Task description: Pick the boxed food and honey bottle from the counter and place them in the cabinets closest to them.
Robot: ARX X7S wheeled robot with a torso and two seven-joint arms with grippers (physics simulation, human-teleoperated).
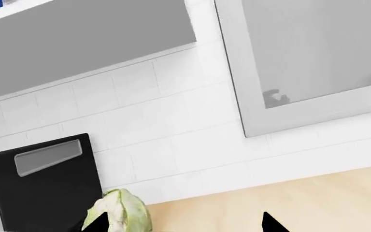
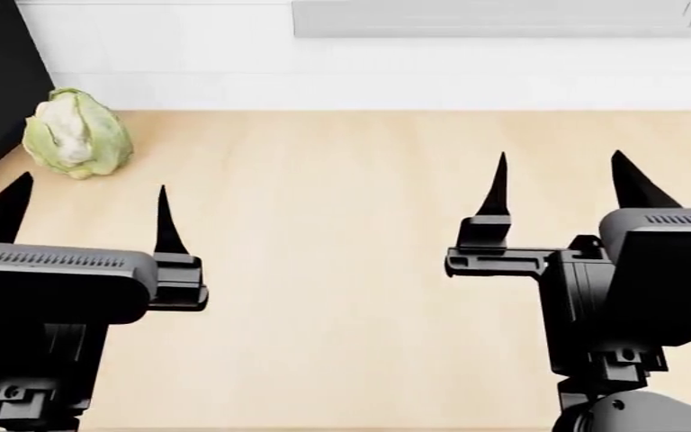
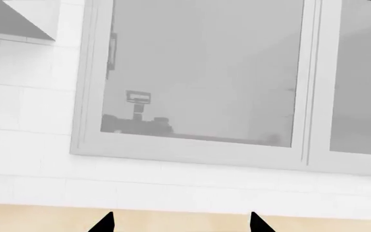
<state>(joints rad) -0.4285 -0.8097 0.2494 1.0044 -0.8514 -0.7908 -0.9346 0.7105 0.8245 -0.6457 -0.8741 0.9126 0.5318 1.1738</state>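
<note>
Both grippers hover over the light beige counter [image 2: 321,225]. My left gripper [image 2: 87,211] is open at the left, holding nothing, its fingertips [image 1: 98,223] wide apart. My right gripper [image 2: 561,184] is open at the right, also holding nothing, with bare counter between its fingertips [image 3: 105,223]. The boxed food and the honey bottle are out of view in all three views. No cabinet door that I can reach shows clearly; only a grey underside [image 1: 82,38] hangs above the tiled wall.
A pale green cabbage [image 2: 76,133] lies at the counter's back left, just ahead of my left gripper. A black appliance [image 1: 44,183] stands beside it against the white tiled wall [image 2: 381,76]. A grey-framed window [image 3: 198,82] sits above the counter.
</note>
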